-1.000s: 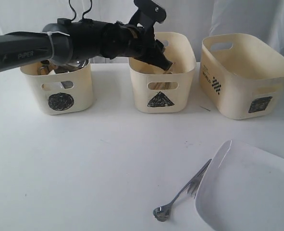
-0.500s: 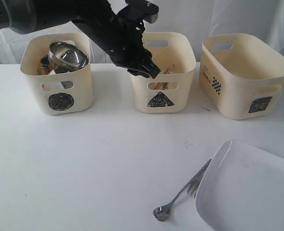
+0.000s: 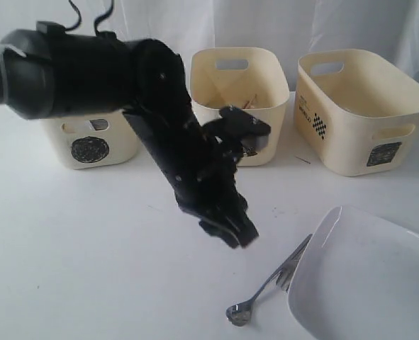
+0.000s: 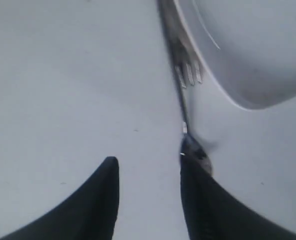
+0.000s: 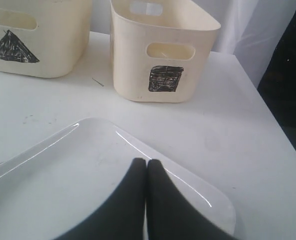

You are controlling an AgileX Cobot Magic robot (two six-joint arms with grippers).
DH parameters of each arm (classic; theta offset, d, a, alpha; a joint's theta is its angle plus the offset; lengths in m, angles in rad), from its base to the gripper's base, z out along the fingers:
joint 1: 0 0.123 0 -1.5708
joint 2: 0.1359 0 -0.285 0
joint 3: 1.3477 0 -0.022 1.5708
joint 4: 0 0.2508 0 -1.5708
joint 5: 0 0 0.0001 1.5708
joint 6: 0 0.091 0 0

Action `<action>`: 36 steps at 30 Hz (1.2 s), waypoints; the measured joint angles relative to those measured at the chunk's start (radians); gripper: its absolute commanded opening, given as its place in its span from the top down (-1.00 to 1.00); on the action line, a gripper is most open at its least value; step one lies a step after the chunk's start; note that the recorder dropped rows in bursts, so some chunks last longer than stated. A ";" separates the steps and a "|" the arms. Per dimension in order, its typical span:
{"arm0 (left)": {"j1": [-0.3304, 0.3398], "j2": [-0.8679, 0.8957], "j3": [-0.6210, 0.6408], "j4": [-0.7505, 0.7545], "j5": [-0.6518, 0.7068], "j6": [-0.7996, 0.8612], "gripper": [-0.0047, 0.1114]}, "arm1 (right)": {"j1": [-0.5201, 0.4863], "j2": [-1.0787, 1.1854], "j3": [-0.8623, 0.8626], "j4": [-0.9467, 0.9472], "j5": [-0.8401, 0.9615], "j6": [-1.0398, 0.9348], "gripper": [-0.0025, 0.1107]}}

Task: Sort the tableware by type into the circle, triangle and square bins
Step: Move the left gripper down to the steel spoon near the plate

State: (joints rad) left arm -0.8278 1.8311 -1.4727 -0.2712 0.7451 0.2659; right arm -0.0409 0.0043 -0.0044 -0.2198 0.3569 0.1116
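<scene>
We see the left pincer [image 3: 230, 228] has swung away from the cream plastic triangle bin [image 3: 266, 71] and down toward the near counter [image 3: 88, 269]. Its jaws are spread and empty, still well above the table and short of the steel spoon [image 3: 243, 309] lying against the steel fork [image 3: 294, 261], so the cutlery looks next. The right pincer [image 5: 146, 167] is pressed together over the large white squarish plate [image 5: 77, 165], which is cut off at the picture's edge. The arm hides most of the cream circle bin [image 3: 88, 145].

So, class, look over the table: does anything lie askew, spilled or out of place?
The spoon and fork lie overlapping on the table, tight against the rim of the plate and outside every bin. Nothing looks spilled or broken.
</scene>
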 measured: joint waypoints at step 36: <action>-0.135 0.147 0.024 0.007 -0.215 -0.106 -0.14 | 0.000 0.000 0.000 0.000 0.000 0.000 0.96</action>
State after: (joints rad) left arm -0.9630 1.9777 -1.4485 -0.2640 0.5303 0.1595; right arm -0.0409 0.0043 -0.0044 -0.2198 0.3569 0.1116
